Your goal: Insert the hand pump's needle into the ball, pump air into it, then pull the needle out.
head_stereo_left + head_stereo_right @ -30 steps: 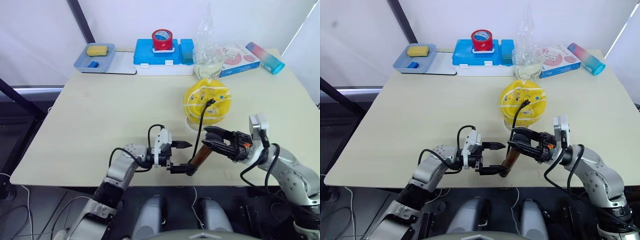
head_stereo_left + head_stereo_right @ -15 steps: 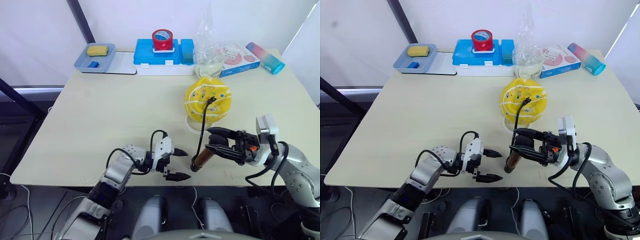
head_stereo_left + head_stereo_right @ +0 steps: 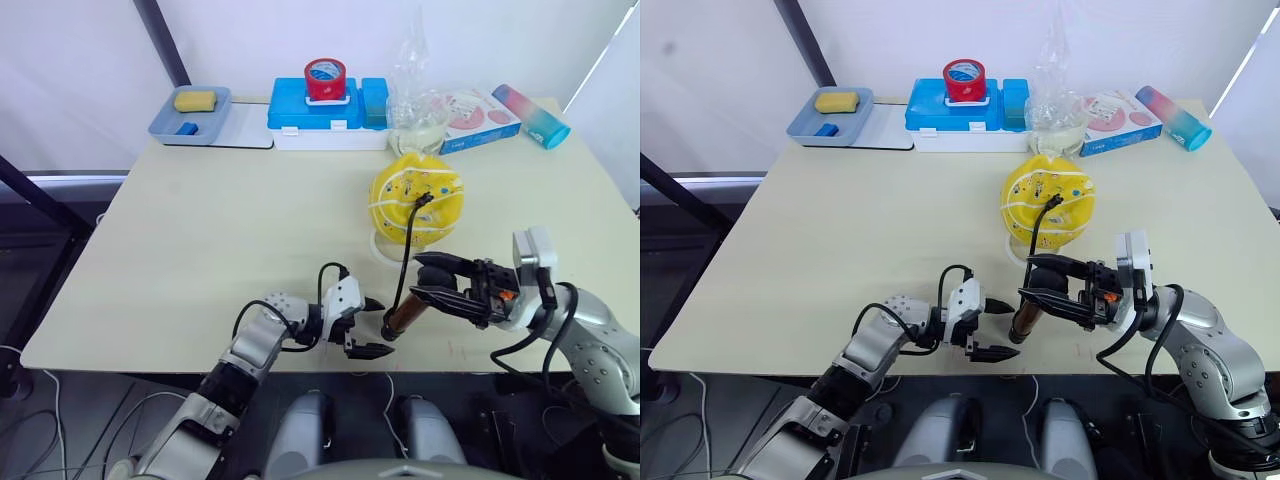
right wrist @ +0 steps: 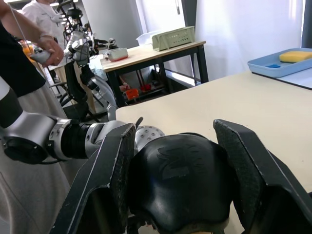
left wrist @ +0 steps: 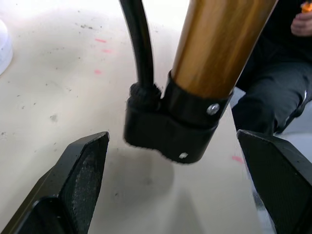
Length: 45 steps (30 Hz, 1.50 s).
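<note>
Since a second ago, left gripper (image 3: 366,327) stayed open by the gold-barrelled black-capped hand pump (image 3: 404,313); its fingers gape beside the base.

Head view: needle fitting (image 3: 424,201) sits at the saggy yellow ball (image 3: 415,200), mid-table.

Right wrist view: right gripper (image 4: 179,185) clamps the pump's top cap.

Left wrist view: clamp the base squarely before pumping.

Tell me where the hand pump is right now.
The hand pump stands tilted near the table's front edge, its top handle in the right gripper, base by the open left gripper, with the ball just behind.
</note>
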Each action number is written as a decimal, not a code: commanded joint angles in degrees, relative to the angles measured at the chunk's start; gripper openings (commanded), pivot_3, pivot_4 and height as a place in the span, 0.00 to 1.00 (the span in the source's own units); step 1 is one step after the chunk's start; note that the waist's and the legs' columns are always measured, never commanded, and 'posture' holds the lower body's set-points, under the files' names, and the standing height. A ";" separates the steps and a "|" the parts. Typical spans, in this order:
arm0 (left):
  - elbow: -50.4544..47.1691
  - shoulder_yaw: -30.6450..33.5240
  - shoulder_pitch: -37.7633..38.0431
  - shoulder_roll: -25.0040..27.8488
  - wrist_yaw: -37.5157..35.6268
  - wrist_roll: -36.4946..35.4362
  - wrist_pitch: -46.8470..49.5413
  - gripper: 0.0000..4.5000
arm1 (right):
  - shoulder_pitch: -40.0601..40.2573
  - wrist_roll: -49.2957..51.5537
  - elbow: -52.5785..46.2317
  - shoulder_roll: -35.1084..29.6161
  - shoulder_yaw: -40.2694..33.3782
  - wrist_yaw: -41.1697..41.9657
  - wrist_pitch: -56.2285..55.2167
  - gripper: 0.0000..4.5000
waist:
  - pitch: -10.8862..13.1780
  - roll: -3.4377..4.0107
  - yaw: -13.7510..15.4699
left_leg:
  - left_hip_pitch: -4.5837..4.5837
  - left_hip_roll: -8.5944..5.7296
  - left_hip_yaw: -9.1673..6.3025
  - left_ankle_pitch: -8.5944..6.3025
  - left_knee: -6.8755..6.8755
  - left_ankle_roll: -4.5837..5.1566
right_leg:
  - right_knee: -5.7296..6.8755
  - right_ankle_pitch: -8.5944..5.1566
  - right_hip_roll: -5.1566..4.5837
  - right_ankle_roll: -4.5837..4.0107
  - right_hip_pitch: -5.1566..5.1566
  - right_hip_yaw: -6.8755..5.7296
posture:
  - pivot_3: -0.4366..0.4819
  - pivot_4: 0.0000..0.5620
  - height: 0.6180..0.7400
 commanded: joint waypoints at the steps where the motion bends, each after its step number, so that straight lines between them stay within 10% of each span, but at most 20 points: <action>1: -3.01 0.43 0.48 0.09 -0.08 -0.96 0.31 0.99 | -1.05 1.12 -2.19 0.20 -0.65 -0.65 -0.18 0.45 | 0.00 0.00 -0.01 | 0.00 0.00 0.00 0.00 0.00 0.00 | 0.00 0.00 0.00 0.00 0.00 0.00 | 0.48 0.27 1.00; 45: -10.67 12.31 14.30 4.22 12.22 -4.27 -3.27 0.99 | -14.10 -11.32 1.41 15.37 14.33 -19.45 4.51 0.45 | -0.01 0.04 -0.38 | -0.01 0.00 -0.03 -0.17 -0.09 -0.32 | 0.00 0.16 -0.84 -0.27 -0.16 -1.11 | 0.48 0.27 1.00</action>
